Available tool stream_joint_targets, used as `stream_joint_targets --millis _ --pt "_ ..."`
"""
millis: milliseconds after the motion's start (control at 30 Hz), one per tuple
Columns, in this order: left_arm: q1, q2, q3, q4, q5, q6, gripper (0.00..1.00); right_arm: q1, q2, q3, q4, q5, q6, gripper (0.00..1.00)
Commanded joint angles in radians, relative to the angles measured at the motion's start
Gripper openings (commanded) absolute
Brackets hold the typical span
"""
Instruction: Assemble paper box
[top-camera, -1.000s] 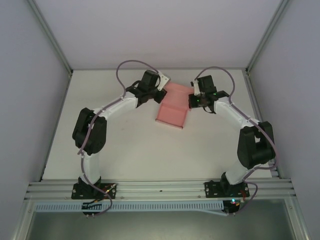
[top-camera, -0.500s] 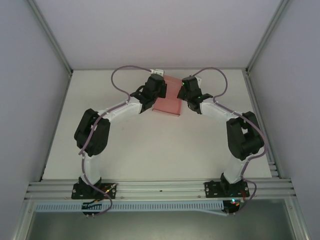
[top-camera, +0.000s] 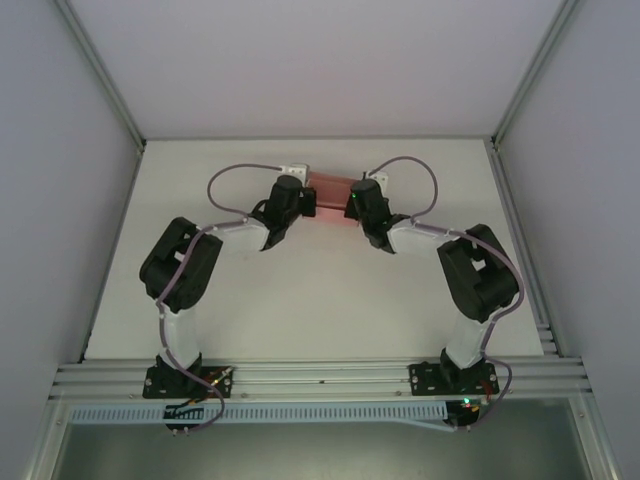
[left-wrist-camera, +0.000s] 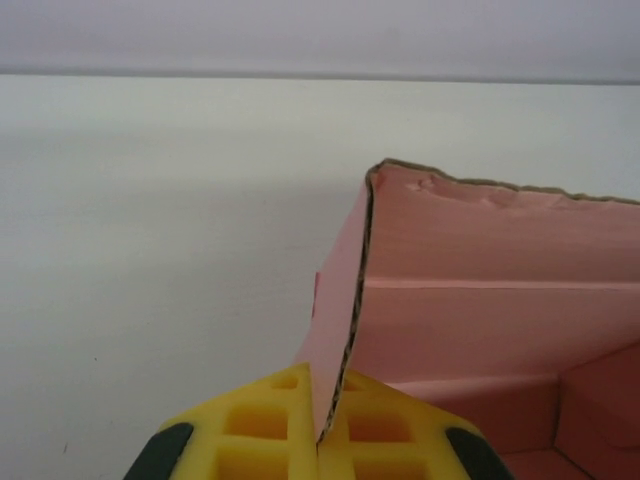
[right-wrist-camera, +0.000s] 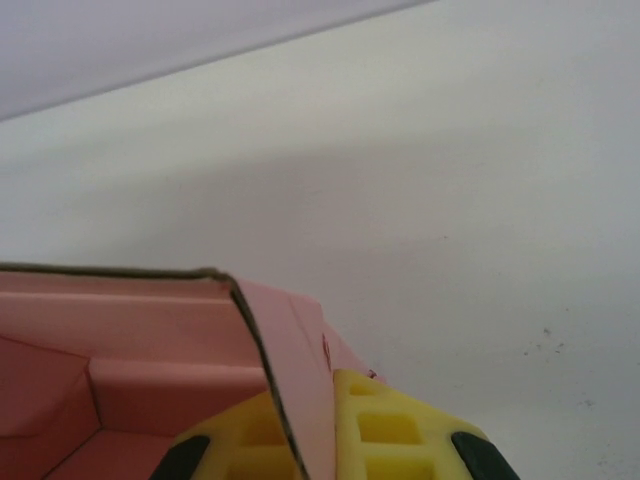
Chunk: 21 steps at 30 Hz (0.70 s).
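Currently: paper box (top-camera: 331, 187), walls raised, held at far-centre of desk (top-camera: 300, 300).
Left gripper (left-wrist-camera: 322, 425) clamped on left wall edge, right gripper (right-wrist-camera: 308, 425) clamped on right wall edge; bare desk beyond both.

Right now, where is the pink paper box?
In the top view the paper box is at the far centre of the table, between the left gripper and right gripper, whose jaws each pinch a side wall.
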Motion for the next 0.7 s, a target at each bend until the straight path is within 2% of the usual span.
stream_joint_targets --millis 0,67,167,267,333,400,533,633,667 --pt "-0.008 -0.035 -0.045 0.020 0.038 0.024 0.00 0.040 0.010 -0.047 0.101 0.064 -0.028 0.00" --pt "-0.010 -0.054 -0.081 0.033 0.044 0.027 0.01 0.059 0.001 -0.062 0.108 0.110 -0.039 0.00" --pt "-0.018 -0.096 -0.150 0.070 0.051 0.046 0.13 0.081 -0.020 -0.090 0.107 0.158 -0.070 0.00" --pt "-0.019 -0.151 -0.203 0.067 0.045 0.034 0.20 0.096 -0.045 -0.124 0.101 0.193 -0.095 0.00" --pt "-0.020 -0.191 -0.238 0.058 0.044 0.028 0.36 0.105 -0.062 -0.158 0.118 0.201 -0.119 0.00" --pt "-0.019 -0.230 -0.273 0.042 0.038 0.018 0.42 0.115 -0.071 -0.195 0.143 0.222 -0.126 0.00" --pt "-0.022 -0.300 -0.318 -0.022 0.058 0.000 0.59 0.130 -0.080 -0.251 0.178 0.212 -0.163 0.00" --pt "-0.022 -0.369 -0.343 -0.076 0.078 -0.014 0.79 0.150 -0.097 -0.287 0.193 0.237 -0.197 0.00" --pt "-0.023 -0.393 -0.343 -0.106 0.075 -0.019 0.88 0.155 -0.106 -0.295 0.187 0.245 -0.198 0.01"
